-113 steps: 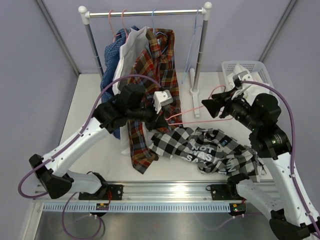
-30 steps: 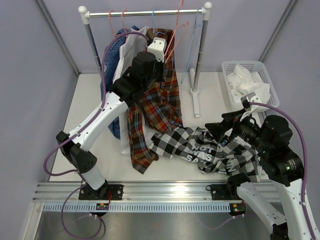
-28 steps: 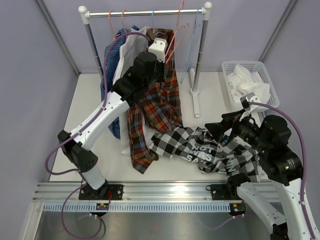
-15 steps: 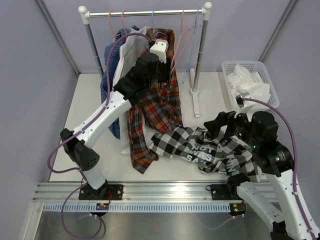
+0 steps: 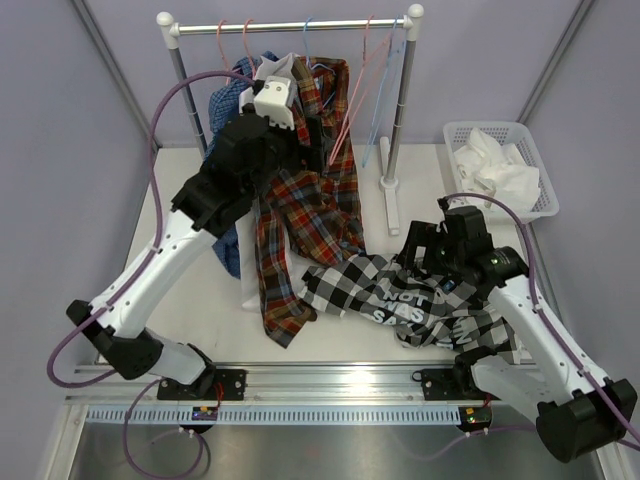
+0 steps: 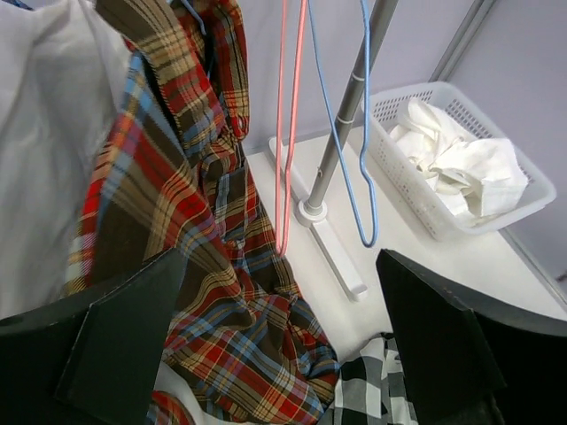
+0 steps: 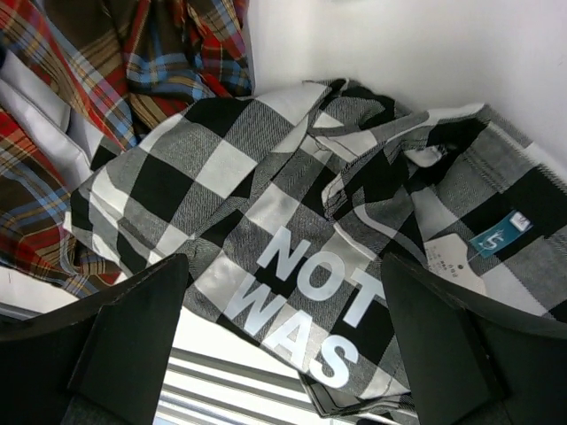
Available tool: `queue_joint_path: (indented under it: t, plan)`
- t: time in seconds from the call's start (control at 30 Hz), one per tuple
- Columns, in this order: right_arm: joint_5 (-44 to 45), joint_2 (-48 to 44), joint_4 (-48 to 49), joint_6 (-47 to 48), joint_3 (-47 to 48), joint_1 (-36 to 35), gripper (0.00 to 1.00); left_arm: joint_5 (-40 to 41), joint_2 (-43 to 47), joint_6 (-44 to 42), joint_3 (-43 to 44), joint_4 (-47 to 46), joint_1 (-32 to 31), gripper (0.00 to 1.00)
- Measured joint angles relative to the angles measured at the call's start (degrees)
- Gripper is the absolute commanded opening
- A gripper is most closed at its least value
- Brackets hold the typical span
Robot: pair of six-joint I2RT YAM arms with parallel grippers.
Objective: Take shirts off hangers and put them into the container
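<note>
Checked shirt (image 7: 221, 177) (crumpled) below right end effector (image 7: 282, 270)

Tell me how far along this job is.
Done: white cloth in the container; checked shirt unhung, on the table. In hand: nothing; left fingers and right fingers open, right over the checked shirt. Left: plaid shirt, hung white shirt, blue shirt on the rail.

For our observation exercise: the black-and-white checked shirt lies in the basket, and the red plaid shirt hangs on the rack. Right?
No: the top external view shows the black-and-white checked shirt on the table, not in the basket. The rest is right.
</note>
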State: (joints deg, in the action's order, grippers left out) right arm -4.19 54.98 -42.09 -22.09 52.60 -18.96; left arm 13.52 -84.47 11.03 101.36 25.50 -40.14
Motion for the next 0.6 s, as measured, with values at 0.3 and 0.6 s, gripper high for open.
queue_joint_path:
  t: [0.3, 0.6]
  plan:
    - [2.6, 13.1, 5.0, -5.0, 1.3, -12.9, 0.99, 0.6, 14.1, 0.0, -9.5, 1.0, 0.0, 0.99]
    - [7.6, 27.7, 8.5, -11.9, 5.0, -27.6, 0.99, 4.6, 22.3, -0.4, -18.1, 5.4, 0.0, 0.99]
